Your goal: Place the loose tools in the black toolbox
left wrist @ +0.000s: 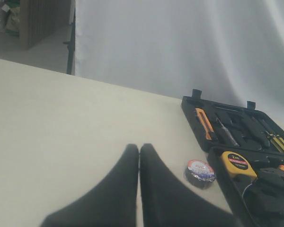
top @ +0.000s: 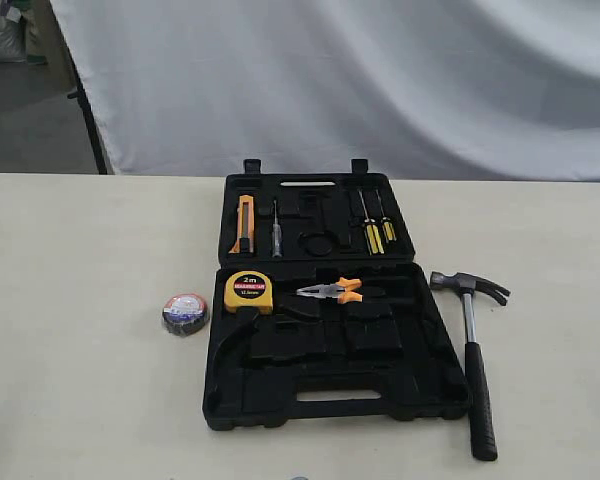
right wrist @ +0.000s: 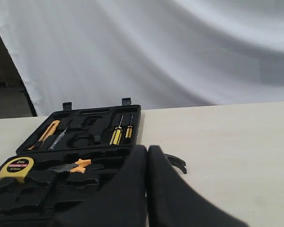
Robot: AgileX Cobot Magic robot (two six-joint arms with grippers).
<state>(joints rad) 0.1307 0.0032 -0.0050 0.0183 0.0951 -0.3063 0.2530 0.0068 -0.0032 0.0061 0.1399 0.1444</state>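
The black toolbox (top: 280, 378) lies open, partly filled.

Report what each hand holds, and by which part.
Nothing is held. The left hand and the right hand are both shut and empty. The hammer and tape roll lie loose on the table.

From here I read the toolbox (top: 230, 400) as black, the tape measure (top: 248, 291) yellow with a red label, the pliers (top: 332, 291) orange-handled, the knife (top: 244, 222) orange, the screwdrivers (top: 370, 235) yellow-and-black, the hammer (top: 475, 360) black-gripped, the table (top: 80, 400) cream.
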